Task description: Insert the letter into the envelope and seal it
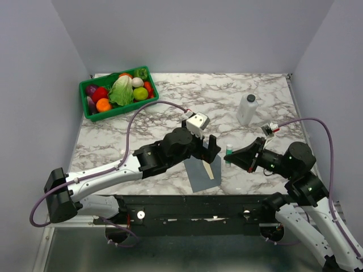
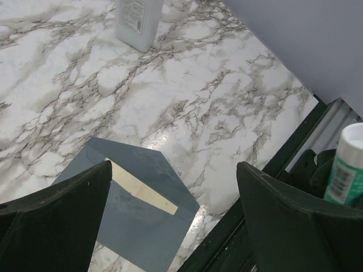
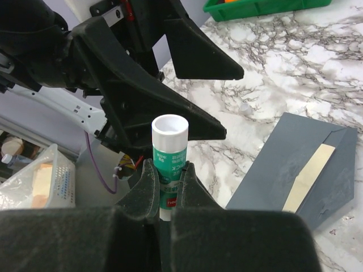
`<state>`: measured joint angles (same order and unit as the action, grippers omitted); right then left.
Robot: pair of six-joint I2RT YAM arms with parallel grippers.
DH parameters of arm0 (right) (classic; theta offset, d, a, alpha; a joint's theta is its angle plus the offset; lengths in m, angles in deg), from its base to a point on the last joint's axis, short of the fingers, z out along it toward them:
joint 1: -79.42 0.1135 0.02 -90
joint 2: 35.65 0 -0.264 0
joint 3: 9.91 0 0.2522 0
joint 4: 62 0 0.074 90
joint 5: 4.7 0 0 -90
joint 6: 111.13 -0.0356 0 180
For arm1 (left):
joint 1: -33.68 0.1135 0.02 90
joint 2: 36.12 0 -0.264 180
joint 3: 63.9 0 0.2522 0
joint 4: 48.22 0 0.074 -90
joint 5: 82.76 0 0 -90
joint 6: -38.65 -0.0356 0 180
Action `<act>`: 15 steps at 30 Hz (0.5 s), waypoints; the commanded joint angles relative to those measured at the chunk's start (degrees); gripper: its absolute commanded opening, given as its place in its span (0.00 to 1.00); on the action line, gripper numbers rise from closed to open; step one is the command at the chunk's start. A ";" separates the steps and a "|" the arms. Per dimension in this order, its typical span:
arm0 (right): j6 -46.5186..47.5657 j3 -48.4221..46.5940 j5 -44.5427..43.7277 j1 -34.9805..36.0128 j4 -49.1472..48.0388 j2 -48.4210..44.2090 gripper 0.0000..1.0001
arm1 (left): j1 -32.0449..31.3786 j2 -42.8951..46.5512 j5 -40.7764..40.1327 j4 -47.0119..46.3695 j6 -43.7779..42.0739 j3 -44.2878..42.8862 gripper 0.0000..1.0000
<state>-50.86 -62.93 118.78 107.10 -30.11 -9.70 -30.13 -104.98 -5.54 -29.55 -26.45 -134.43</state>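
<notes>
Lower centre of the top view, the envelope (image 1: 198, 175) lies flat near the table's (image 1: 170, 107) front edge. The letter (image 1: 211, 170) shows only as a cream strip running up-and-down the frame. The left gripper (image 1: 209, 148) hangs over the envelope's upper edge. The right gripper (image 1: 231, 156), just to the right, is the farther one from the strip. It carries a glue stick (image 1: 228, 151), so the left gripper reaching for it looks next.

From the left wrist, the left gripper (image 2: 173, 167) has its jaws wide apart and empty. The envelope (image 2: 142, 226) is below them, its flap open toward the right, the letter (image 2: 144, 190) tucked at its mouth.

From the right wrist, the right gripper (image 3: 167, 170) is clamped on the upright glue stick (image 3: 169, 153). The envelope (image 3: 278, 170) lies to the lower right, the letter (image 3: 309, 177) slanting diagonally. The stick's green label is unreadable.
</notes>
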 commanded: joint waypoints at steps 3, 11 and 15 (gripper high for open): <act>0.29 -2.48 2.56 -0.08 0.24 0.85 0.01 | -1.84 -5.31 2.05 3.79 -1.00 -7.02 0.99; -0.50 -1.60 3.26 0.00 -0.64 1.12 0.01 | -2.90 -9.36 2.84 4.32 -1.26 -10.55 0.99; -0.59 -1.60 3.70 0.00 -1.25 1.81 0.01 | -4.04 -10.50 2.76 4.85 -1.97 -12.22 0.99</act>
<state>-51.08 -63.65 120.22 107.04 -30.18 -8.73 -32.38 -114.11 -4.31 -24.83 -26.82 -143.50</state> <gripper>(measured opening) 0.074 0.987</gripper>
